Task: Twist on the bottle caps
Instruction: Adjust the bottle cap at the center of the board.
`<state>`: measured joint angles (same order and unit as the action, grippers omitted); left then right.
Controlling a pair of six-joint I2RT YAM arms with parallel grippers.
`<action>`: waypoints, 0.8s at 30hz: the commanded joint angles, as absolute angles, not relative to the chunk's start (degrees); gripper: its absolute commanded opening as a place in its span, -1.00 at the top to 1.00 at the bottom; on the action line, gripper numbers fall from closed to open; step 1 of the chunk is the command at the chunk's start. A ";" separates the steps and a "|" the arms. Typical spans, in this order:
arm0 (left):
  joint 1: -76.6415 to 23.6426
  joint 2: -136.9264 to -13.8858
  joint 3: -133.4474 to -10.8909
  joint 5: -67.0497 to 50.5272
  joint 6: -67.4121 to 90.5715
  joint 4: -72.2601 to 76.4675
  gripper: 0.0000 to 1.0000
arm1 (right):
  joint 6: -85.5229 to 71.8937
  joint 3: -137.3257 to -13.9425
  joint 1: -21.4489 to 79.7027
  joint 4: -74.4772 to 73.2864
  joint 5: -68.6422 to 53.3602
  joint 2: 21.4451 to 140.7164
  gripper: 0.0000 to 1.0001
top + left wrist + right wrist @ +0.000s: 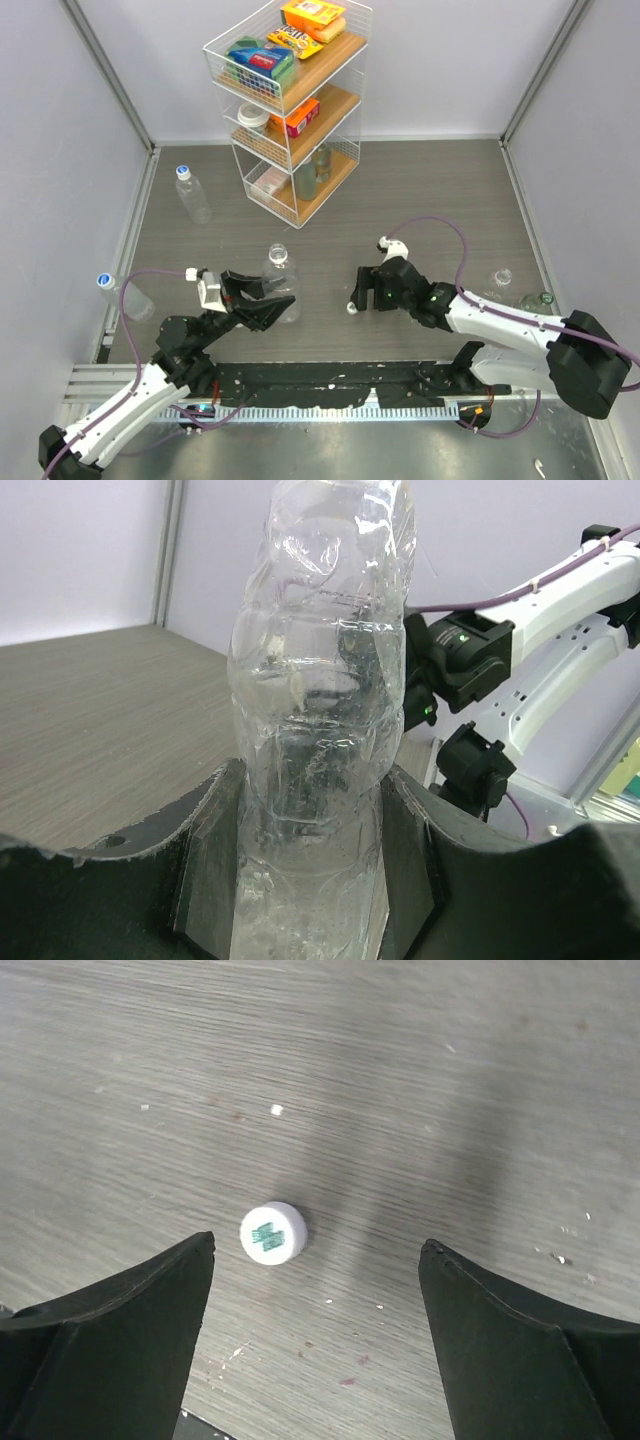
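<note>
A clear ribbed bottle (281, 280) is held upright above the table, its neck open. My left gripper (278, 298) is shut on its lower body; in the left wrist view the bottle (320, 710) fills the gap between both fingers (205, 860). A small white cap with a green mark (273, 1231) lies flat on the table. My right gripper (315, 1245) hovers over it, open and empty, with the cap nearer the left finger. In the top view this cap (352, 308) lies just under the right gripper (359, 296).
A wire shelf rack (290, 100) with boxes and cans stands at the back. A capped bottle (192, 195) stands at the far left, and another (125, 295) stands by the left wall. An uncapped bottle (503, 278) and a greenish one (537, 300) stand at the right.
</note>
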<state>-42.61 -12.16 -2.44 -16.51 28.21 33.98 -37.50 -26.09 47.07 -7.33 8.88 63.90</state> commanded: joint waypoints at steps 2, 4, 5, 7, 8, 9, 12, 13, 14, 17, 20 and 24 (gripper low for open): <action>-42.36 -11.69 -0.44 -16.00 29.53 35.41 0.81 | -22.69 -32.43 49.74 -9.66 7.12 64.59 -0.76; -42.36 -11.60 1.67 -15.39 29.97 36.47 0.81 | -18.82 -33.92 51.06 -10.37 6.77 67.22 -0.76; -42.45 -11.34 1.93 -15.12 29.88 36.65 0.81 | -18.37 -34.88 52.28 -10.81 7.38 68.28 -0.75; -42.36 -11.16 1.85 -15.55 29.88 36.39 0.80 | -17.41 -36.73 53.78 -12.21 9.84 71.09 -0.72; -42.36 -10.99 1.50 -15.73 29.71 36.13 0.80 | -17.66 -37.43 54.31 -13.00 11.76 73.19 -0.67; -42.36 -10.90 1.49 -15.82 29.62 35.86 0.80 | -18.01 -39.01 55.01 -14.31 12.65 74.26 -0.66; -42.36 -10.72 0.88 -15.73 29.18 34.28 0.79 | -19.59 -41.83 56.42 -15.91 15.11 78.12 -0.59; -42.36 -10.81 0.79 -15.65 29.18 33.93 0.80 | -19.60 -42.27 57.21 -15.47 15.12 78.57 -0.57; -42.36 -10.72 0.88 -15.47 29.09 33.66 0.79 | -20.03 -42.28 57.74 -15.03 15.73 79.18 -0.57; -42.36 -10.72 0.88 -15.21 29.27 33.57 0.79 | -20.74 -42.80 58.71 -14.33 15.91 80.77 -0.45; -42.36 -10.63 0.88 -15.47 29.18 33.49 0.79 | -21.62 -43.85 59.32 -14.85 16.34 83.13 -0.33; -42.36 -10.28 1.23 -15.29 29.27 33.57 0.79 | -23.29 -45.61 59.68 -17.40 18.28 85.51 -0.23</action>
<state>-42.61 -11.09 -2.44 -16.05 29.58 32.23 -21.28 -42.24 59.16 -15.64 14.66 84.14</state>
